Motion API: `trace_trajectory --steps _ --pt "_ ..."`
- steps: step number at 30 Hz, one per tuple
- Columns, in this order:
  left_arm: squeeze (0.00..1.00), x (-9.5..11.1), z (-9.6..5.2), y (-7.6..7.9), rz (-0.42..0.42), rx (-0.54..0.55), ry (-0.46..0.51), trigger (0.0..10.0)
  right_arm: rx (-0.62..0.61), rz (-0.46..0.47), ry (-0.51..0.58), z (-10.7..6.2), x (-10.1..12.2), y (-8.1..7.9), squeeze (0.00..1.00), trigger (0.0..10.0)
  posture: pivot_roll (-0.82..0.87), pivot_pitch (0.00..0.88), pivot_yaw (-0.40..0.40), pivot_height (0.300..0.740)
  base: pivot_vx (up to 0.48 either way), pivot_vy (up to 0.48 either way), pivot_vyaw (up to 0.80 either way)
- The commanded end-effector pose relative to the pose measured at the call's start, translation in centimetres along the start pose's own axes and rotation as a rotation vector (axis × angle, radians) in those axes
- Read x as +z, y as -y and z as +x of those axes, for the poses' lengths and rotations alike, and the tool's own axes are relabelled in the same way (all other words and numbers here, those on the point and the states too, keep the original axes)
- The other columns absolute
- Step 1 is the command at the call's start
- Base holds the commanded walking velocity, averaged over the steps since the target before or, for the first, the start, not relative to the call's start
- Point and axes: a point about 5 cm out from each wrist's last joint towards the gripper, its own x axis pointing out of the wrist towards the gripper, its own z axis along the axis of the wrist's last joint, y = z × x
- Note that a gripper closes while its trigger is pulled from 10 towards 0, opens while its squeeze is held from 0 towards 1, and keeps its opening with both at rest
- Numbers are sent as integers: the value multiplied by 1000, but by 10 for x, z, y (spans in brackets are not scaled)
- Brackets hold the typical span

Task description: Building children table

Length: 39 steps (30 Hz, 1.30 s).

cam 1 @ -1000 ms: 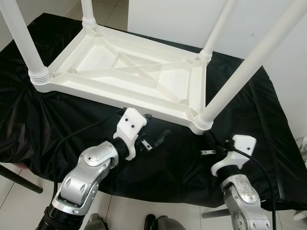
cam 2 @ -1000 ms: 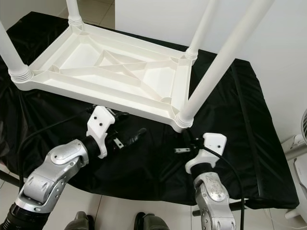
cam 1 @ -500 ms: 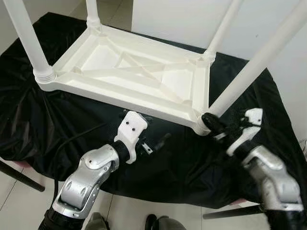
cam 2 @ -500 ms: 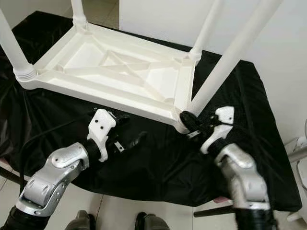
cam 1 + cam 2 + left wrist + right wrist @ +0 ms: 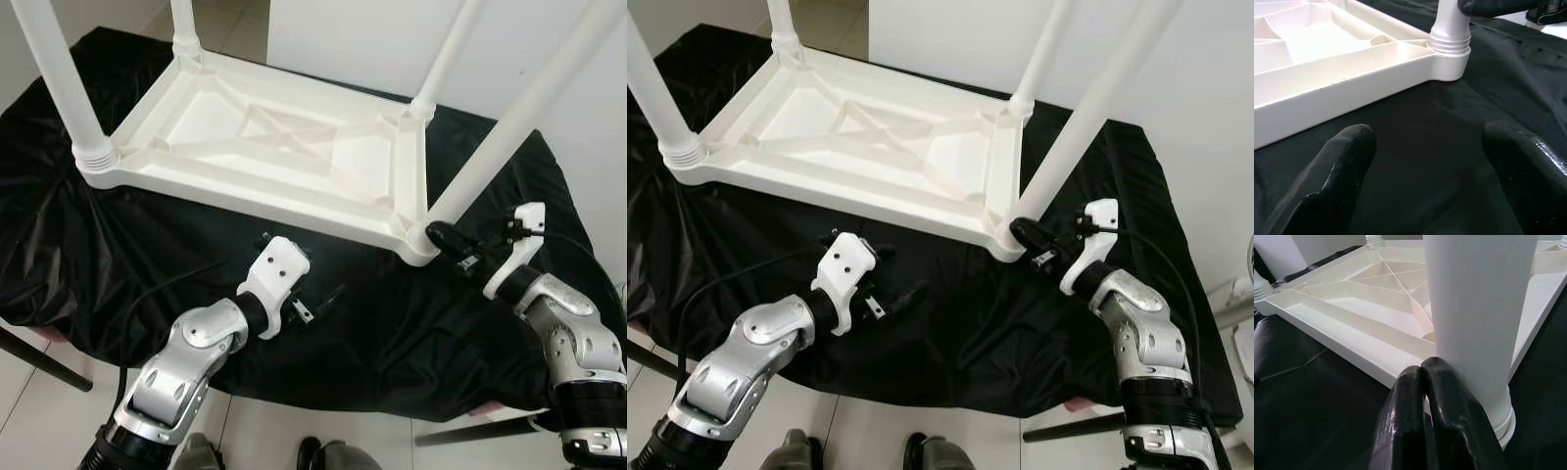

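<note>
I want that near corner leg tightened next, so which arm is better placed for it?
The right. The right gripper, fingers shut, already rests against the near corner leg just above its socket. The left gripper hovers open over the black cloth, short of the table.

Soft, even daylight fills both head views, bright with no hard-edged shadows. The white table frame (image 5: 284, 147) comes close to washing out on its ribs, while the black cloth (image 5: 411, 323) swallows detail and shows only faint grey sheen along its folds. The head views are sharp, with straight legs leaning outward toward the edges. In the left wrist view the black fingers (image 5: 1337, 181) are soft and glossy with highlights. In the right wrist view the near leg (image 5: 1479, 308) is evenly exposed and slightly blurred.
</note>
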Motion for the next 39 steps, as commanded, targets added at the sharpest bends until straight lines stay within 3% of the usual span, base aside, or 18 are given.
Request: trace_trajectory --steps 1,7,9,12,15,18,25,28,33,39 --pt "0 0 5 -4 15 5 2 10000 -64 -7 3 -5 -3 9 0 10000 74 189 -102 740 0 0 0" --pt "0 0 14 -23 56 41 -11 10000 -165 12 50 -3 -7 12 0 10000 72 190 -95 740 0 0 0" --pt "0 0 22 -39 89 54 -23 10000 -328 10 127 -5 -4 17 0 10000 64 196 -82 740 0 0 0" --pt "0 0 29 -48 106 61 -33 10000 -390 11 164 -7 -4 16 0 10000 64 196 -82 740 0 0 0" --pt "0 -1 34 -53 130 57 -43 10000 -387 39 178 -8 -7 9 0 10000 58 197 -74 740 0 0 0" --pt "0 -1 44 -67 180 55 -66 10000 -296 84 189 -10 -13 -22 0 10000 39 206 -53 740 0 0 0" --pt "0 0 52 -76 205 54 -82 10000 -233 105 187 -14 -15 -42 0 10000 28 213 -39 740 0 0 0" --pt "0 1 63 -86 240 50 -108 10000 -190 135 191 -17 -16 -64 0 10000 9 221 -18 740 0 0 0" --pt "0 2 69 -94 268 50 -124 10000 -191 154 206 -17 -13 -75 0 10000 -10 227 -4 740 0 0 0" --pt "0 16 71 -99 281 33 -76 10000 -155 167 196 -19 -13 -82 0 10000 -16 232 0 740 0 0 0"
